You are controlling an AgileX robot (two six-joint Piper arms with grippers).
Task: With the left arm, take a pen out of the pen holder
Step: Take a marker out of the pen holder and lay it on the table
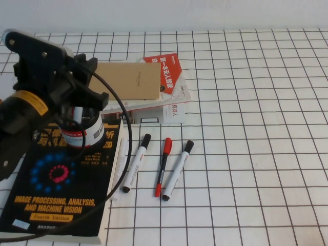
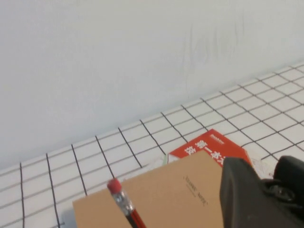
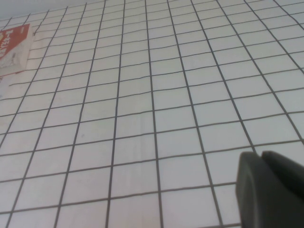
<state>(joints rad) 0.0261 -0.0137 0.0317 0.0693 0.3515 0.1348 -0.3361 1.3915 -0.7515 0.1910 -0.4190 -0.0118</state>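
Observation:
The pen holder [image 1: 86, 132], a small round cup with a white and red label, stands on a dark textbook [image 1: 56, 189] at the left. My left gripper [image 1: 78, 106] hangs right over the holder's mouth and hides what is inside. In the left wrist view that gripper [image 2: 267, 176] shows low at the edge, and the red eraser end of a pencil [image 2: 115, 187] sticks up beside it, not between its jaws. My right gripper [image 3: 262, 161] is shut and empty over bare grid table; the high view does not show it.
Three markers lie side by side on the grid cloth: a black-capped one [image 1: 136, 162], a red one [image 1: 164, 166] and another black-capped one [image 1: 178, 169]. Behind them a brown notebook [image 1: 130, 79] rests on a red and white book [image 1: 173, 84].

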